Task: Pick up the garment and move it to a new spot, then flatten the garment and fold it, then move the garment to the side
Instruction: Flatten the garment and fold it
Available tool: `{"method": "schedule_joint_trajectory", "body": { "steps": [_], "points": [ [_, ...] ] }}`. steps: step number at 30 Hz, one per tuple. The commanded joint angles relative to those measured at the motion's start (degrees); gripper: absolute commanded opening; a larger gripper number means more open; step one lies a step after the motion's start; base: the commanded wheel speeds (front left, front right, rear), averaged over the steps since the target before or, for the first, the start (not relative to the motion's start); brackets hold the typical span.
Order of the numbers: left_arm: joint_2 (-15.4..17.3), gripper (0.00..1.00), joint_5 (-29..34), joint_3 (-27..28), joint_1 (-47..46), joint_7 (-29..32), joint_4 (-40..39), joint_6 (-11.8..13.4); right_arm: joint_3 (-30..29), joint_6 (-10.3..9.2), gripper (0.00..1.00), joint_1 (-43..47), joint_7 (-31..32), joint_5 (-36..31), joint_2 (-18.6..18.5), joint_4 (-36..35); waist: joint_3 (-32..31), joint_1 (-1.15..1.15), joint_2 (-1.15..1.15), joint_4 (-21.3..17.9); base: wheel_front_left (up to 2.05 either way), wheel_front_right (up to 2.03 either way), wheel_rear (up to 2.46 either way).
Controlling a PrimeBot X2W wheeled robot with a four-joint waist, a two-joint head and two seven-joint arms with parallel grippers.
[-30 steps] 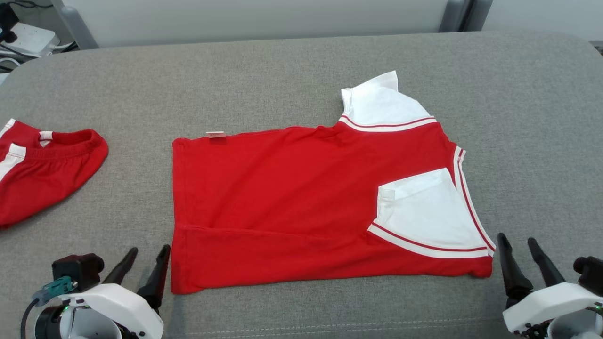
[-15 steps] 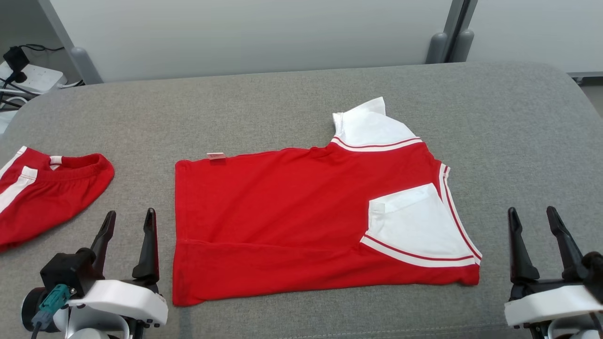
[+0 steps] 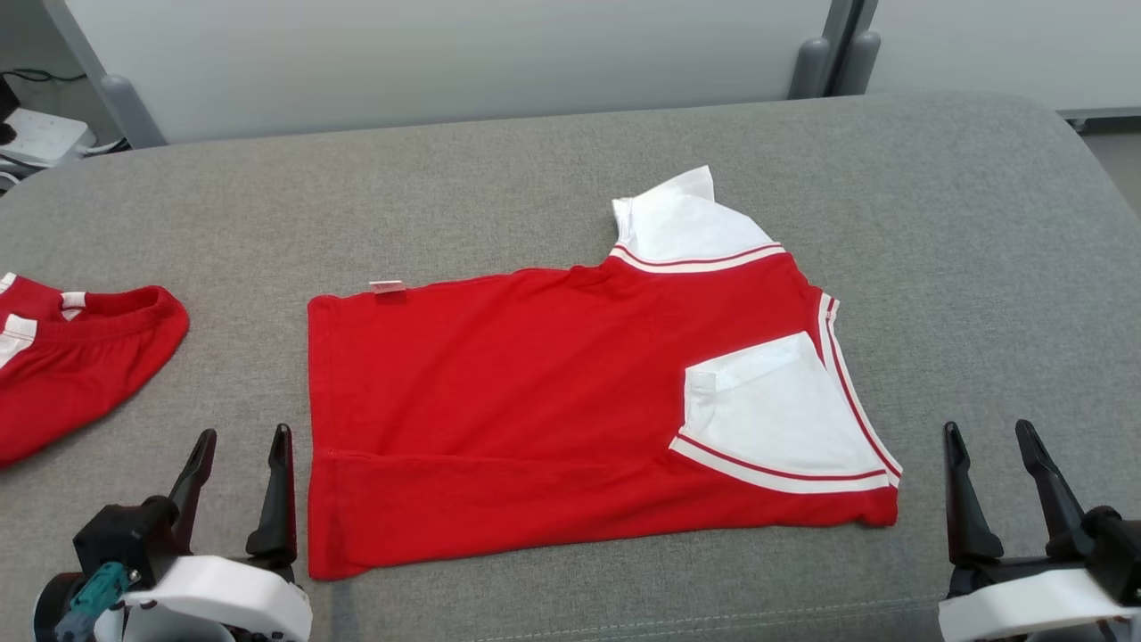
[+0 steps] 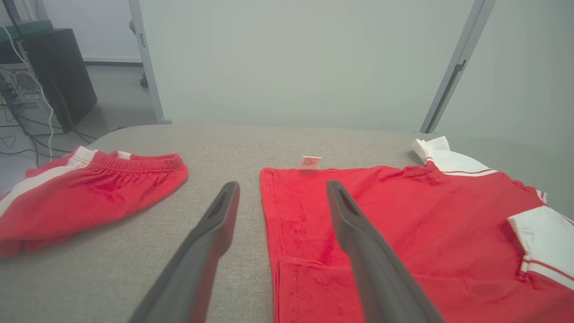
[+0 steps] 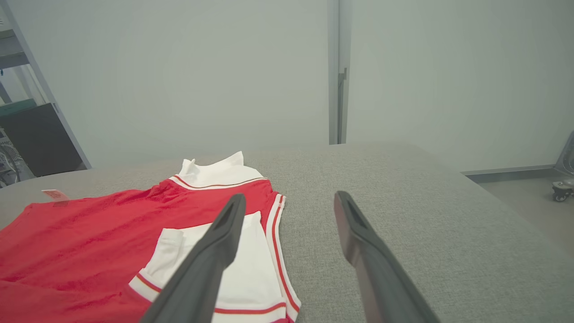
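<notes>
The left tool (image 3: 243, 435) and right tool (image 3: 988, 428) stood open, empty, flanking the half-folded shirt (image 3: 535, 392); the next fold probably needed its edges gripped.

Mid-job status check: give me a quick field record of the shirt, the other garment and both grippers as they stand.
main garment: red shirt lying flat on the grey table, near long edge folded over
sleeves: near sleeve folded onto the red body; far sleeve sticking out at the far edge
other garment: red shorts at the table's left, apart from the shirt
left arm: left gripper open, empty, beside the shirt's left edge
right arm: right gripper open, empty, right of the shirt
</notes>
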Motion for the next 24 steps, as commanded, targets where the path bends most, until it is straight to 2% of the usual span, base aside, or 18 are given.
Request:
{"method": "schedule_joint_trajectory", "body": {
  "steps": [1,6,12,19,24],
  "points": [
    [2.30,1.00,-0.03,2.01,-4.19,0.59,-0.99,-0.79,1.76,-0.16,1.00,-2.71,-0.79,-0.24,-0.94,-0.88,0.97,0.00,0.00,-0.42,0.00,0.00,0.00],
    [4.05,1.00,-0.57,1.94,-7.47,3.19,-0.68,-2.44,2.31,-0.16,1.00,-5.61,-0.80,0.32,-1.56,-0.41,4.07,0.00,0.00,-0.67,0.00,0.00,0.00],
    [5.46,1.00,-1.81,2.04,-12.85,6.07,0.10,-5.06,3.65,-0.16,1.00,-12.34,1.12,2.30,-4.23,1.55,8.84,0.00,0.00,0.08,0.00,0.00,0.00],
    [6.13,1.00,-4.16,0.17,-25.15,12.11,5.58,-11.75,8.26,-0.16,1.00,-30.35,6.67,7.85,-11.53,9.02,16.82,0.00,0.00,3.37,0.00,0.00,0.00],
    [4.11,1.00,-6.26,-2.00,-34.08,16.04,13.08,-16.89,14.30,-0.16,1.00,-43.73,12.77,11.30,-15.85,16.18,21.06,0.00,0.00,6.74,0.00,0.00,0.00]
  ]
}}
